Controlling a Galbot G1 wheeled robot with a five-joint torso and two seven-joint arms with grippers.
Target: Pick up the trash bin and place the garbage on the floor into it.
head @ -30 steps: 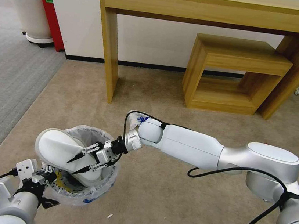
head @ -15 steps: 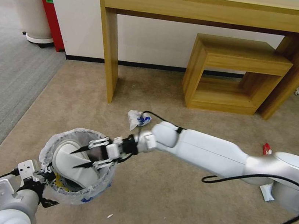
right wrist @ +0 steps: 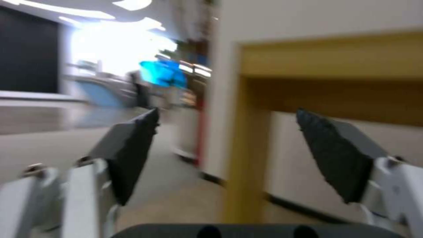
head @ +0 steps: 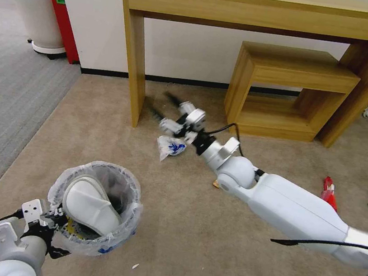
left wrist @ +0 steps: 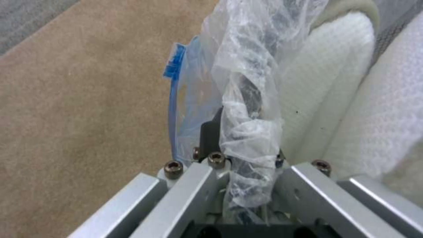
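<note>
— Where's the trash bin (head: 92, 207)?
— On my left, left gripper (head: 46, 223) jaws clenched on its rim, slipper (head: 90, 205) inside.
— Right side?
— Right gripper (head: 163, 107) jaws spread above the plastic bag (head: 170, 146); they point level, not down.

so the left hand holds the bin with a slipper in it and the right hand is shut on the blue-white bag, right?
Not quite. The right hand is open and empty, above the blue-white bag on the carpet, as the head view shows. The left hand does hold the bin with the slipper inside.
</note>
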